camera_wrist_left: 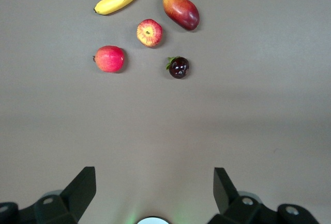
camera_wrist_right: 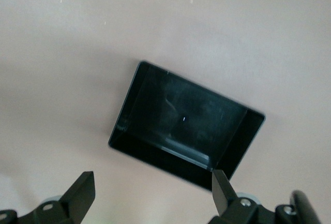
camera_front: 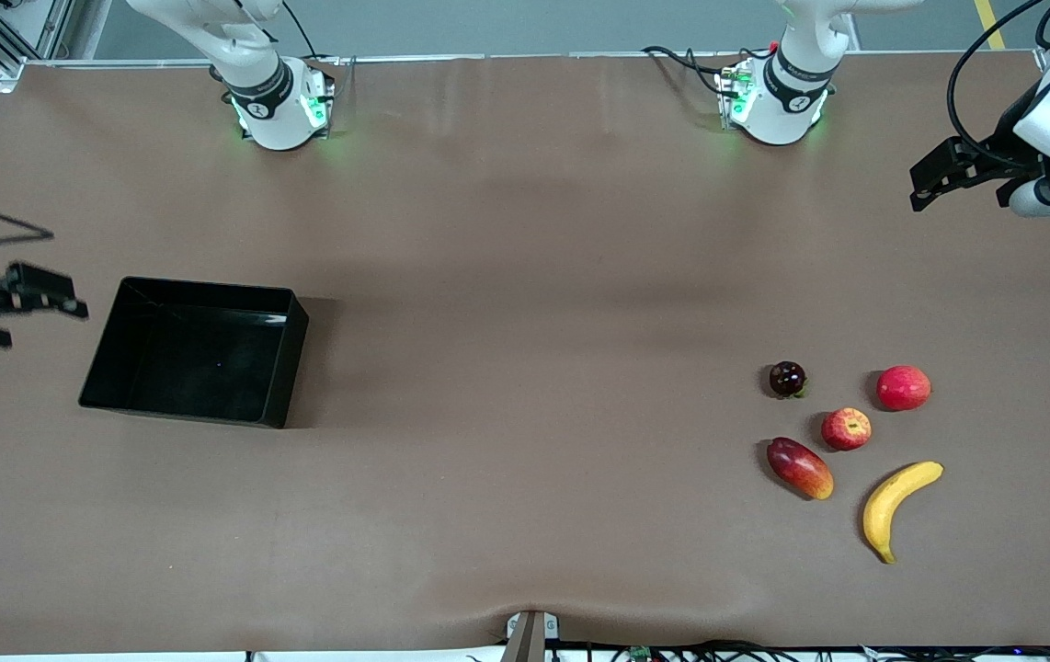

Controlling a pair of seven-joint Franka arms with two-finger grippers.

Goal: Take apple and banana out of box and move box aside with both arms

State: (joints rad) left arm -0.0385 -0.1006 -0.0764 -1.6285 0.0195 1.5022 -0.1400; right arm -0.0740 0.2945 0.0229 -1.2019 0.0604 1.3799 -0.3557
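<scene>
- Box (camera_front: 197, 351) sits on the brown surface (camera_front: 525, 322) toward the right arm's end
- Banana (camera_front: 895, 505) and apple (camera_front: 846, 428) lie well apart from the box, toward the left arm's end; apple farther from the front camera than banana
- Right gripper (camera_wrist_right: 152, 193) hangs in the air just beside the box; jaws apart, empty
- Left gripper (camera_wrist_left: 155, 190) is up near the table's edge; jaws apart, empty

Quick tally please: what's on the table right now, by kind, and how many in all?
Banana: 1
Apple: 1
Round red fruit: 1
Oval red-yellow fruit: 1
Dark round fruit: 1
Black box: 1
Total: 6
</scene>
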